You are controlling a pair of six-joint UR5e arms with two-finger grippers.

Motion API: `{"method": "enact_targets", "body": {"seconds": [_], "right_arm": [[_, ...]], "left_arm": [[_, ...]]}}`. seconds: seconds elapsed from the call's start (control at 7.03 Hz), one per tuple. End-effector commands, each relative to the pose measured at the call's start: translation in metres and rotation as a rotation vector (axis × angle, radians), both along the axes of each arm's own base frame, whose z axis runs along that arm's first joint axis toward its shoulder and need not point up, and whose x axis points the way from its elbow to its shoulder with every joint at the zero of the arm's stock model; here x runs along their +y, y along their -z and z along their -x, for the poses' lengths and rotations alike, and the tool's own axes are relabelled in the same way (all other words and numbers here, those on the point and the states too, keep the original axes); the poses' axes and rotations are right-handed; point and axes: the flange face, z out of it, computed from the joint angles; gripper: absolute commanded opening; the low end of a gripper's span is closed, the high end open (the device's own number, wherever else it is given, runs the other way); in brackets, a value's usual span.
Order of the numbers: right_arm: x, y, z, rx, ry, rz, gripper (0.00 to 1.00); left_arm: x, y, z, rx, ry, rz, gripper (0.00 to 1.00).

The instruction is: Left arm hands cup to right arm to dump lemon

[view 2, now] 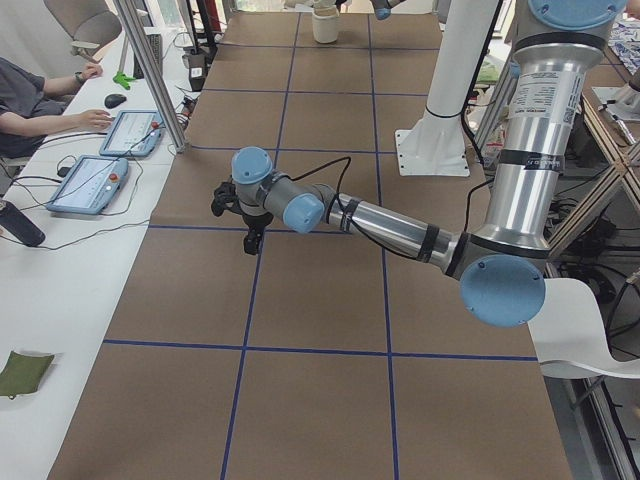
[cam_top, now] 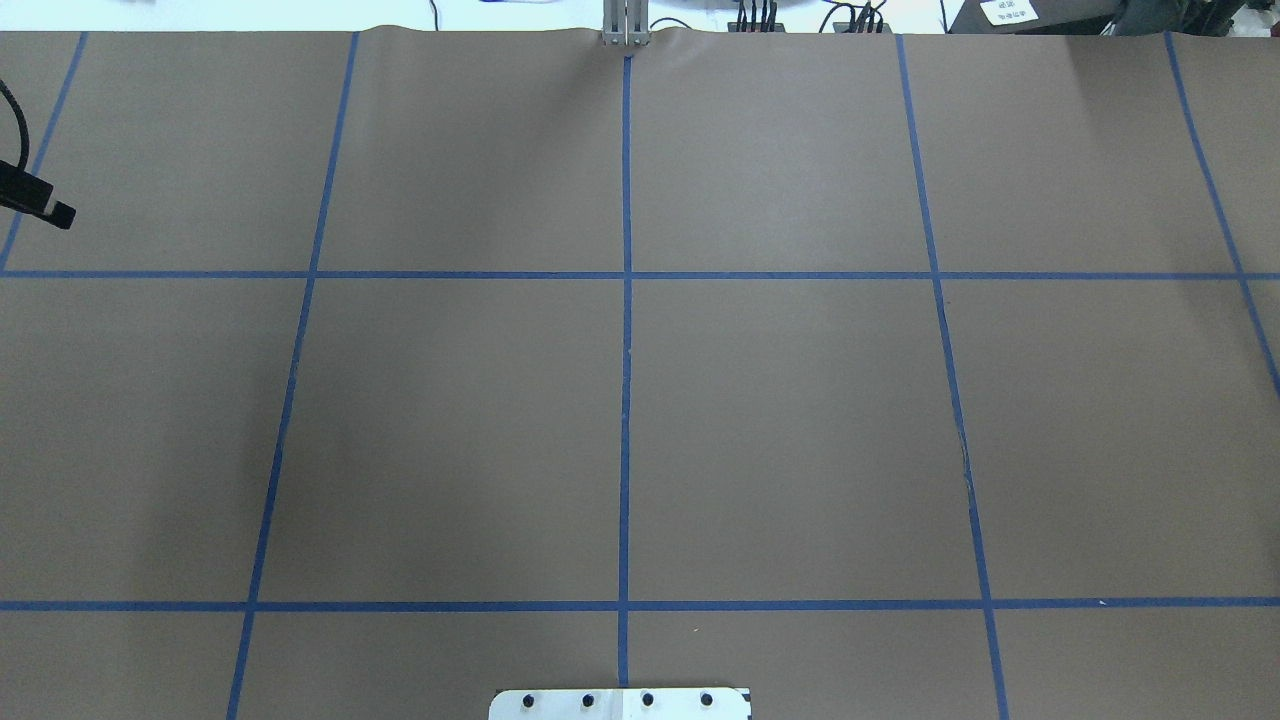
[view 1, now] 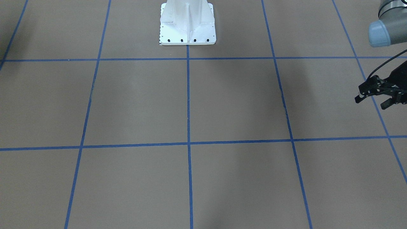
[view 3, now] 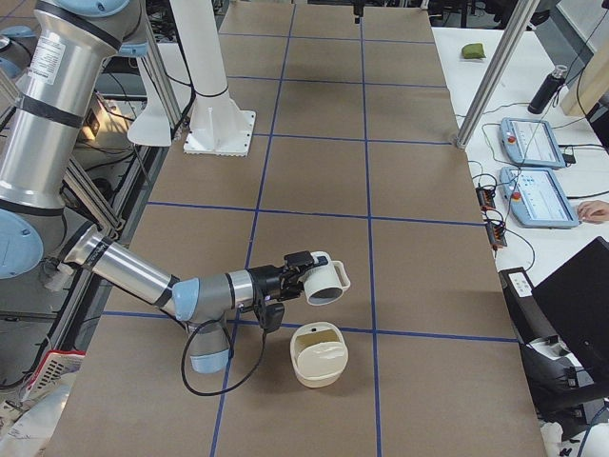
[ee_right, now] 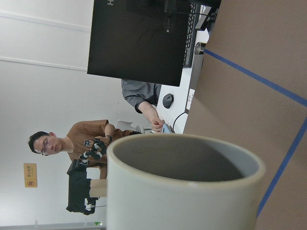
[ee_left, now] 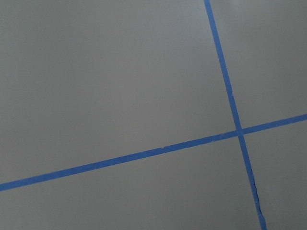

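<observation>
The white cup (view 3: 324, 279) hangs at the tip of my right arm (view 3: 143, 276), tipped on its side with its mouth toward a cream bowl (view 3: 319, 354) just below it. In the right wrist view the cup (ee_right: 182, 191) fills the bottom, and the part of its grey inside that shows is empty. My right gripper (view 3: 285, 276) shows only in this side view, but it is closed on the cup. A pale lump lies in the bowl; I cannot make out a lemon. My left gripper (view 1: 371, 101) is open and empty, above the table at its far end.
The white robot pedestal (view 1: 187, 25) stands at the table's middle rear. Operators sit along the far side with teach pendants (view 3: 538, 181) and a monitor (ee_right: 144, 38). A metal post (view 3: 495, 76) rises at that edge. Blue tape lines grid the brown tabletop (cam_top: 450, 420).
</observation>
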Motion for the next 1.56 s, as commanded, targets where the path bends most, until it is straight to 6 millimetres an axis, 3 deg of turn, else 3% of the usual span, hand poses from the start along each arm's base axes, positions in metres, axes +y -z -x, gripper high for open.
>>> {"method": "enact_targets", "body": {"seconds": [0.0,0.57,0.85,1.42], "right_arm": [[0.009,-0.009,-0.015,-0.203,-0.024,0.075,0.36],[0.009,-0.005,-0.029,-0.465,-0.043,0.148,0.36],[0.018,-0.005,-0.039,-0.545,-0.057,0.147,0.36],[0.017,-0.004,-0.047,-0.621,-0.079,0.161,0.33]], "left_arm": [[0.000,0.000,0.000,0.000,0.000,0.000,1.00],[0.000,0.001,0.000,0.000,0.000,-0.001,1.00],[0.000,0.001,0.000,0.000,0.000,-0.002,1.00],[0.000,0.001,0.000,0.000,0.000,-0.002,1.00]]}}
